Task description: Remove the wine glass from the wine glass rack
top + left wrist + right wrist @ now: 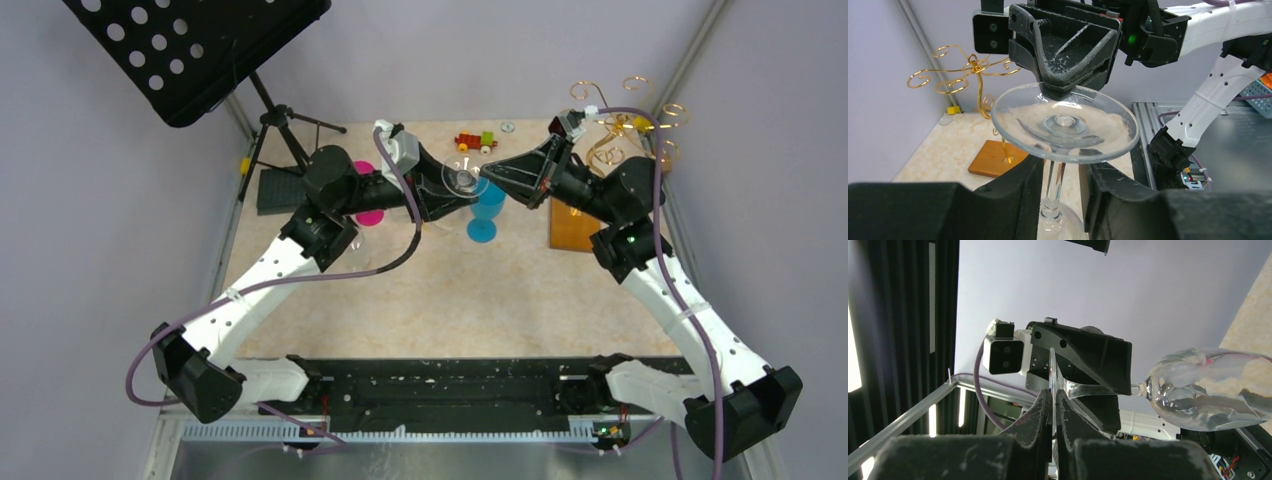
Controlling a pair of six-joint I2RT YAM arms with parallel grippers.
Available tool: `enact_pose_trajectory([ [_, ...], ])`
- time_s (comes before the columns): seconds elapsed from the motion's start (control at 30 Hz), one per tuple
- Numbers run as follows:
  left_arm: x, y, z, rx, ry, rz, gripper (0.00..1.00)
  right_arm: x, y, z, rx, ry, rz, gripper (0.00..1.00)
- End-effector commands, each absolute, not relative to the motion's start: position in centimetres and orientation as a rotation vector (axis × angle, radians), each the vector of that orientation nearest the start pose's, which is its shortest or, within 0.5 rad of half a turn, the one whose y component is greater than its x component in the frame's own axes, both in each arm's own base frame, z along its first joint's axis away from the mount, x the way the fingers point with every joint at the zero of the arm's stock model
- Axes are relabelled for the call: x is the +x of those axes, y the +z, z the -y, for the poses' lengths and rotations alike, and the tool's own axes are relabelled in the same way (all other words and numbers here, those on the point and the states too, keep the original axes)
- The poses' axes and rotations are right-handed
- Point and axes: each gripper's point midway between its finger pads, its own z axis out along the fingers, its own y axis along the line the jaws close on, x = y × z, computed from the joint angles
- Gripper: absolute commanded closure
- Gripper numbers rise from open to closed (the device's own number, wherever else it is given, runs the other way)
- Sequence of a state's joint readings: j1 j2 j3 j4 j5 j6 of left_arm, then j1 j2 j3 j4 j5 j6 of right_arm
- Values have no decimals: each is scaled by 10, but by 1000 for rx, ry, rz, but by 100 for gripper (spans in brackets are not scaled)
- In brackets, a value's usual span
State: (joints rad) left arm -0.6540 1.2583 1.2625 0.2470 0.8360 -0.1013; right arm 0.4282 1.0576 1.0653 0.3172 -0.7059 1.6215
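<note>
Handover of the wine glass [1065,125], arm bases nearest, above the beige table [450,310]. The glass hangs in mid-air over the middle of the table, clear of the wine glass rack [630,125] and touching none of its curled arms. It is inverted: the foot [465,178] faces up, almost flat to the overhead camera, and the bowl [1213,390] points down, so the long axis runs roughly vertical. The right gripper [1054,395] is pinched tight on the rim of the foot and carries the glass. The left gripper [1060,172] stands narrow with a finger on either side of the stem [1053,187], below the foot. A slit of daylight shows beside the stem, so it is judged not yet clamped. The deciding relation is that the stem lies squarely between the left fingers and crosswise to their closing line. Both arms meet at the glass, and the right arm is the nearer to the rack. Just beyond stands a blue goblet [485,212], with a pink object [368,216] partly hidden under the left arm. Farther off lie a small toy train [476,141], the rack on its wooden base [572,228] at far right, and a black music stand [190,50] at far left. No brand, label or writing is legible.
</note>
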Motion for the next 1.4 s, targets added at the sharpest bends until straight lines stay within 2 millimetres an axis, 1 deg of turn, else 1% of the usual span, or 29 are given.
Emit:
enact_pose_trajectory([
  [0.0,207,448,327,1062,-1146,-984,67,194,498,-252,94,2131,-1560,100],
  [0.07,206,446,326,1069,-1144,-988,77,193,500,-251,94,2131,-1555,100],
  [0.1,206,446,326,1071,-1144,-990,86,193,501,-251,93,2130,-1552,100],
  [0.13,206,446,326,1070,-1144,-991,98,193,501,-250,93,2129,-1551,100],
  [0.2,206,448,326,1062,-1144,-993,100,192,500,-250,90,2128,-1556,100],
  [0.23,206,449,326,1057,-1144,-990,100,192,499,-251,88,2127,-1559,97],
  [0.27,207,450,326,1051,-1144,-988,100,193,498,-251,86,2121,-1557,84],
  [0.3,208,453,325,1039,-1142,-987,100,194,497,-250,89,2107,-1555,66],
  [0.37,211,458,324,1002,-1137,-992,100,198,492,-248,107,2053,-1555,39],
  [0.4,213,461,322,974,-1131,-994,100,200,489,-247,113,2019,-1552,35],
  [0.43,216,464,320,939,-1126,-997,100,203,485,-246,117,1975,-1552,27],
  [0.47,220,467,318,895,-1122,-1003,100,206,482,-244,118,1928,-1550,23],
  [0.53,227,478,311,792,-1117,-998,100,214,471,-239,129,1827,-1546,21],
  [0.67,252,501,298,575,-1077,-1004,100,223,452,-222,195,1672,-1487,21],
  [0.77,262,516,289,458,-1068,-965,100,221,444,-211,246,1675,-1417,21],
  [0.83,265,525,281,380,-1078,-921,100,218,438,-210,263,1710,-1394,20],
  [0.9,267,534,273,294,-1105,-883,100,214,435,-211,257,1753,-1368,20],
  [0.97,270,544,262,184,-1137,-847,100,208,436,-215,242,1803,-1332,17],
  [1.03,279,546,252,44,-1173,-864,100,203,438,-220,226,1841,-1297,15],
  [1.1,287,544,244,-87,-1204,-891,100,199,443,-228,196,1878,-1279,14],
  [1.27,285,543,235,-189,-1253,-874,100,190,457,-248,138,1974,-1198,15],
  [1.37,282,542,227,-236,-1287,-866,100,190,464,-254,105,2001,-1145,20],
])
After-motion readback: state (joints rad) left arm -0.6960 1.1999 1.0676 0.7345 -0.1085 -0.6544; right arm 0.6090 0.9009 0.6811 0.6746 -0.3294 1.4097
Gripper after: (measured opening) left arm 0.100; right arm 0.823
